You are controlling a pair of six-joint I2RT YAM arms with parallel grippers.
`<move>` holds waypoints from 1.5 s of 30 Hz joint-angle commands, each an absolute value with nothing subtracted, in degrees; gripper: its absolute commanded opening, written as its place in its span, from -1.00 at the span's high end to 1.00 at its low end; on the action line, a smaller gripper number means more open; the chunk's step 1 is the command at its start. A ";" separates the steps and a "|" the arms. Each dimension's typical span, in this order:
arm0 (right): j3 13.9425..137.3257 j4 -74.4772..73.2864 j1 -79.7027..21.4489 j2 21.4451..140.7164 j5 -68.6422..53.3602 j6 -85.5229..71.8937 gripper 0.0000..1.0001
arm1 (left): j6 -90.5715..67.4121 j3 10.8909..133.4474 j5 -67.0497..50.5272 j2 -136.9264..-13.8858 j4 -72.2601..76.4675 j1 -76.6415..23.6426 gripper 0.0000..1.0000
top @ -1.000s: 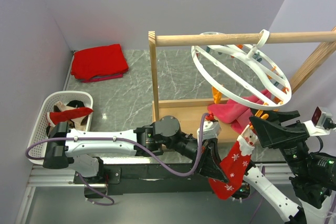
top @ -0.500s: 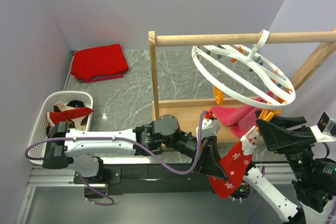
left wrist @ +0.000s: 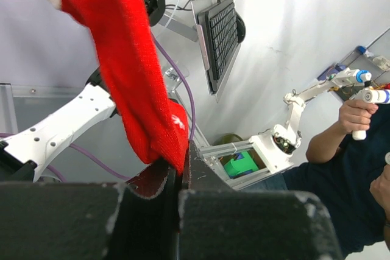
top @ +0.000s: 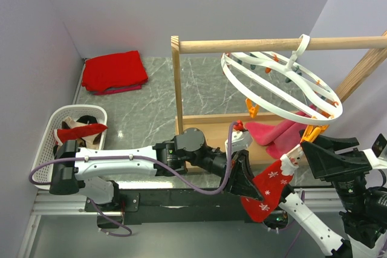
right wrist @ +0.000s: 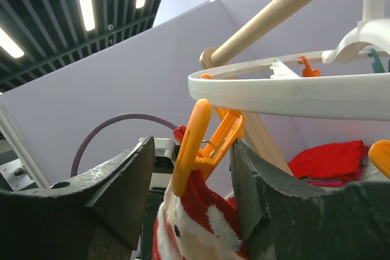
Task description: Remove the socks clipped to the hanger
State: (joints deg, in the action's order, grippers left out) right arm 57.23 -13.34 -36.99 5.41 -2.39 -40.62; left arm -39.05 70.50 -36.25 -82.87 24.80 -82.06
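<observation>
The white ring hanger point(top: 284, 86) hangs tilted from the wooden rail. A red-and-white sock point(top: 272, 182) hangs from an orange peg point(top: 313, 130) at the ring's near right edge; the peg point(right wrist: 204, 144) grips the sock's top point(right wrist: 201, 226). My left gripper point(top: 248, 188) is shut on the sock's red toe point(left wrist: 159, 139), below the ring. My right gripper point(right wrist: 192, 168) is open, its jaws standing either side of the orange peg; the left jaw is apart from the peg, the right jaw is at its handle. A pink sock point(top: 272, 131) lies under the ring.
A wooden rail frame point(top: 181, 89) carries the hanger. A white basket point(top: 42, 149) at the left holds several socks. A folded red cloth point(top: 115, 70) lies at the back left.
The hanger ring has swung slightly to the right. My left gripper has held the sock's toe nearly still. My right gripper has shifted right with the peg.
</observation>
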 commanded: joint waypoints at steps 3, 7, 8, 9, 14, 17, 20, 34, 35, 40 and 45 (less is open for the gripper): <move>59.77 -10.46 -37.88 6.85 -1.67 -40.17 -0.24 | -41.04 70.75 -38.23 -83.23 29.27 -81.65 0.98; 60.03 -9.50 -38.14 7.12 -0.09 -41.22 -0.21 | -41.57 70.66 -38.58 -83.67 29.88 -81.65 0.98; 59.94 -9.23 -38.14 7.12 -0.09 -41.22 -0.19 | -41.57 70.75 -38.58 -83.76 29.97 -81.65 0.98; 59.85 -9.05 -38.23 6.95 1.65 -41.83 -0.18 | -41.57 70.75 -38.67 -83.76 30.06 -81.65 0.97; 59.06 -8.96 -38.50 6.77 4.83 -42.98 -0.15 | -41.49 71.10 -38.93 -84.11 29.88 -81.65 0.98; 58.45 -8.44 -38.58 6.68 6.68 -44.03 -0.13 | -41.57 71.37 -39.11 -84.46 29.97 -81.65 0.98; 57.92 -8.17 -38.76 6.33 8.61 -45.17 -0.04 | -41.57 71.63 -39.20 -84.73 30.06 -81.65 0.97; 56.69 -9.31 -39.11 6.42 9.75 -45.18 1.00 | -41.05 70.14 -38.32 -83.94 29.71 -81.65 0.97; 56.52 -9.49 -39.20 6.50 9.84 -45.18 1.00 | -40.78 69.88 -38.15 -83.94 29.45 -81.65 0.98; 56.95 -13.61 -39.20 6.68 11.42 -44.83 1.00 | -37.98 67.77 -29.73 -80.69 20.61 -81.65 0.97; 57.30 -19.41 -39.11 6.94 13.18 -43.33 0.78 | -34.98 64.43 -8.30 -75.25 4.15 -81.39 0.97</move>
